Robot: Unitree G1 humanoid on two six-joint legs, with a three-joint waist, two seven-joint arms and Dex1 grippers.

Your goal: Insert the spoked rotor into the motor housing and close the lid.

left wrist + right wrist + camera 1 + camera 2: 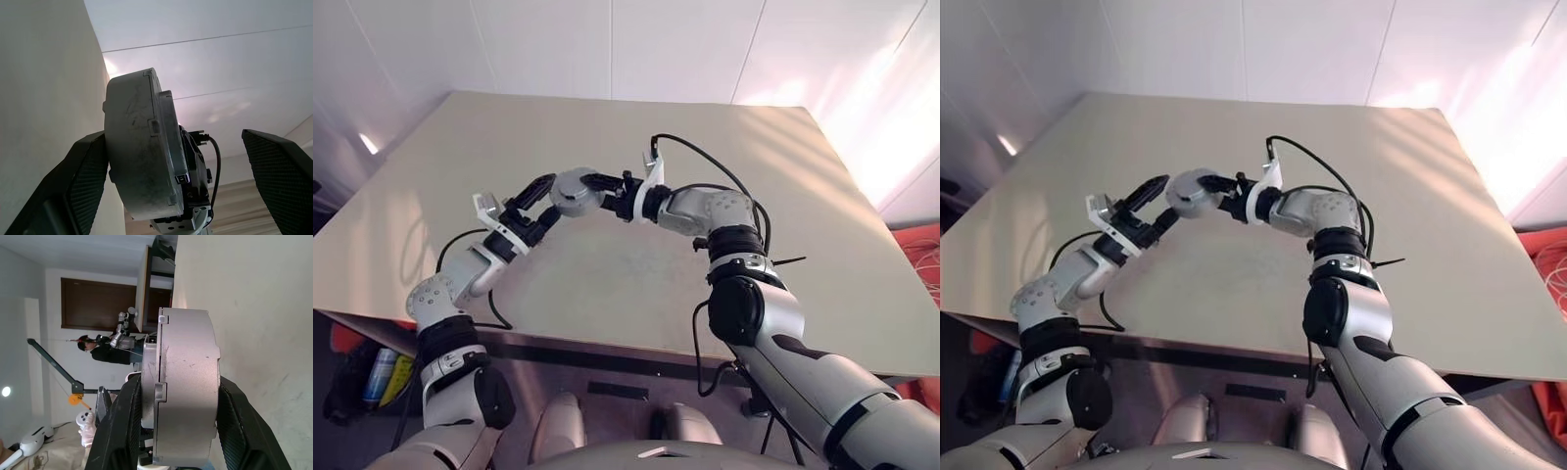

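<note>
Right tool clamped on the motor housing above the surface; left tool spread wide around it.

The motor housing (575,191), a grey round drum with a stepped rim, hangs in the air over the beige surface (636,284), not touching it. The right tool (178,426) has one black finger (124,423) on each flat face, both pressed against the drum. The left tool (181,186) comes in from the opposite side with jaws wide apart: one finger (85,181) sits just beside the housing face, contact unclear, the other (281,171) stands well clear. Housing is edge-on to both wrist cameras, so the windings can't be seen. A person (105,351) stands far back in the room.
</note>
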